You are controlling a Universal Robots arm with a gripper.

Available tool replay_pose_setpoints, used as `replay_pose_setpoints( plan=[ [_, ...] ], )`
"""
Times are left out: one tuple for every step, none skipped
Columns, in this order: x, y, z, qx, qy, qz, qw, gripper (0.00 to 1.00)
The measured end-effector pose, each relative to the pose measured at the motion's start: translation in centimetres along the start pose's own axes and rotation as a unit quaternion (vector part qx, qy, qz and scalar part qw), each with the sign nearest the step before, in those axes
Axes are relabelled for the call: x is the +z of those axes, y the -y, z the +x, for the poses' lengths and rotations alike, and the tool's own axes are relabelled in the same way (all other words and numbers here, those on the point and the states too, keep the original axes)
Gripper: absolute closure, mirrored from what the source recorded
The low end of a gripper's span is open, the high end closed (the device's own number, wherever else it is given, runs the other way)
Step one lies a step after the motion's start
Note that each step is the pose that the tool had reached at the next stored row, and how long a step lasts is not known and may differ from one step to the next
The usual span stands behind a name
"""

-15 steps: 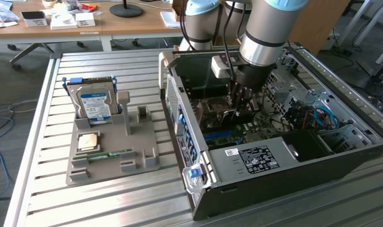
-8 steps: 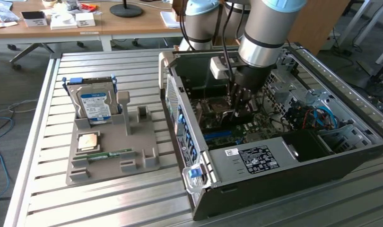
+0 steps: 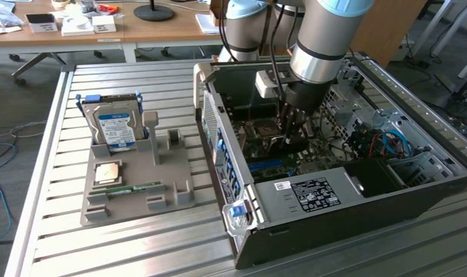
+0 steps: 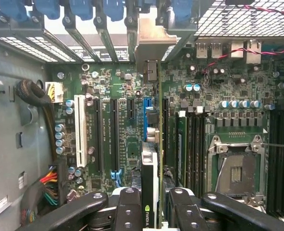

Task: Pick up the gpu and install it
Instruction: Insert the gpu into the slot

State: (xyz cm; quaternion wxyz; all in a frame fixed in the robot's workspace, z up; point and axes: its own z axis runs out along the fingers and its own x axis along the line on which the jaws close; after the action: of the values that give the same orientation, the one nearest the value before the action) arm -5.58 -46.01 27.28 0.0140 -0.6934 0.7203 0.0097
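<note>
The gpu (image 4: 150, 168), a thin dark card seen edge-on from the wrist view, stands upright over the green motherboard (image 4: 117, 96) inside the open computer case (image 3: 334, 231). It runs alongside a blue expansion slot (image 4: 147, 118), and its silver bracket (image 4: 154, 45) meets the row of rear slot openings; whether it is fully seated cannot be told. The hand (image 4: 154, 211) is clenched on the card, one black finger (image 4: 127, 207) on each side. In the exterior view the arm reaches straight down into the case. To the exterior view's left, on the slatted metal bench (image 3: 141, 248), a grey tray (image 3: 172, 173) holds an upright hard drive (image 3: 114, 127) and a green memory stick (image 3: 130, 188).
</note>
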Motion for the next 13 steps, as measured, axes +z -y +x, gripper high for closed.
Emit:
replay_pose_setpoints(
  plan=[
    [0.00,0.00,0.00,0.000,-0.0001,0.0000,1.0000,0.73],
    [0.00,0.00,0.00,0.000,-0.0001,0.0000,1.0000,0.73],
    [0.01,0.00,0.00,0.000,0.0000,0.0000,1.0000,0.73],
    [0.02,0.00,0.00,0.000,0.0000,0.0000,1.0000,0.73],
    [0.02,0.00,0.00,0.000,0.0000,0.0000,1.0000,0.73],
    [0.02,0.00,0.00,0.000,0.0001,0.0000,1.0000,0.73],
    [0.03,0.00,0.00,0.000,0.0000,0.0000,1.0000,0.73],
    [0.05,0.00,0.00,0.000,0.0001,0.0000,1.0000,0.73],
    [0.07,0.00,0.00,0.000,0.0001,0.0000,1.0000,0.73],
    [0.11,0.00,0.00,0.000,0.0000,0.0000,1.0000,0.73],
    [0.11,0.00,0.00,0.000,0.0000,0.0000,1.0000,0.73],
    [0.11,-0.01,0.00,0.000,0.0000,0.0000,1.0000,0.73],
    [0.11,-0.01,0.00,0.000,0.0000,0.0000,1.0000,0.73]
  ],
)
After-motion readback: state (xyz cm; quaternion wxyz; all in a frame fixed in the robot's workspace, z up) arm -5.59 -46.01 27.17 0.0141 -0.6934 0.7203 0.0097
